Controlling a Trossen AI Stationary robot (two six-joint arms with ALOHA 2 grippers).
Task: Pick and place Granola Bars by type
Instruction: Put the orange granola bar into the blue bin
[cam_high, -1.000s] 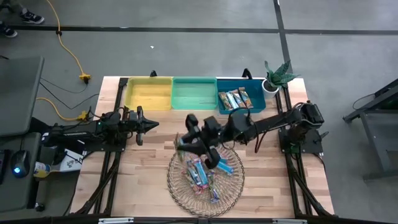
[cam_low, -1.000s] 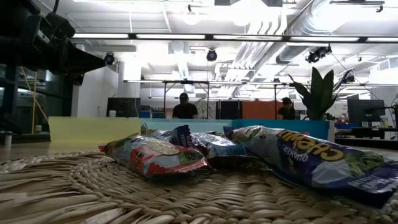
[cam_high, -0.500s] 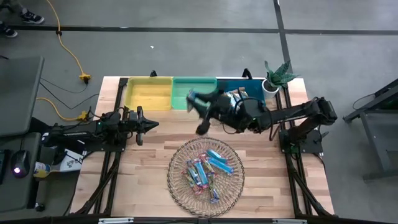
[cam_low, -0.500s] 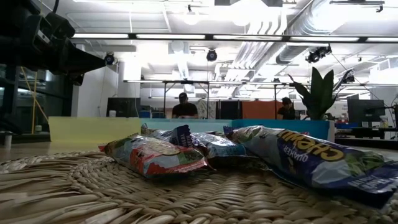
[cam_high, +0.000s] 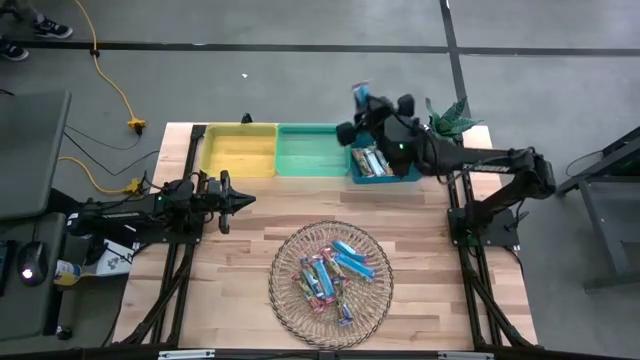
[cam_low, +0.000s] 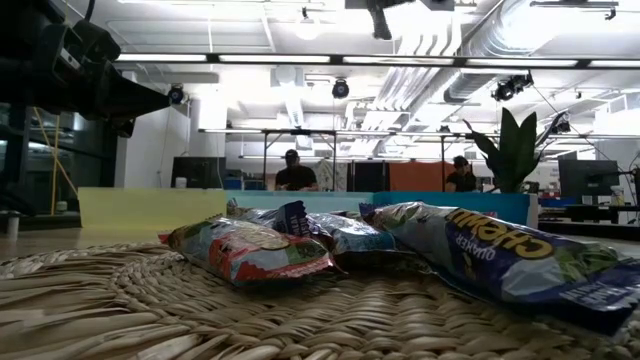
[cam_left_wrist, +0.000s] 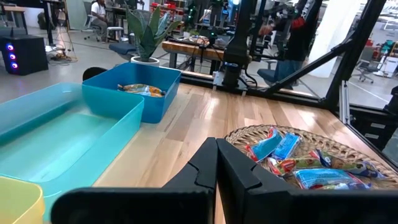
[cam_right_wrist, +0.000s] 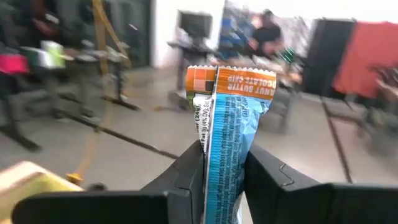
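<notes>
We are logging from the near edge of the table outward. The wicker basket (cam_high: 330, 285) is sitting nearest, and the remaining Granola Bars (cam_high: 328, 272) are lying jumbled inside it, blue and pink-red wrappers overlapping, which we read as the unsorted supply.

At mid-table the left gripper (cam_high: 240, 200) is waiting at its own side, level and pointing toward the centre, fingers pressed together on nothing; it is parked clear of the basket, probably so the other arm has free run.

Farther back the yellow bin (cam_high: 240, 150), green bin (cam_high: 312, 150) and blue bin (cam_high: 385, 160) are standing in a row along the far edge. A few tan-orange bars (cam_high: 376, 160) are lying in the blue bin, so that bin appears to be taking one type.

Farthest out, the right gripper (cam_high: 362, 105) is reaching high over the back of the blue bin, near the potted plant (cam_high: 445, 125). Its fingers are clamped on a blue-wrapped bar (cam_right_wrist: 233, 130) held upright by its lower end, the orange end panel on top. Whether it is directly above the bin or just past the rim, we cannot tell from overhead.

Against half a second ago: the right arm was over the green bin with the bar; now it is swung right and outward. The basket and left arm are unchanged.
</notes>
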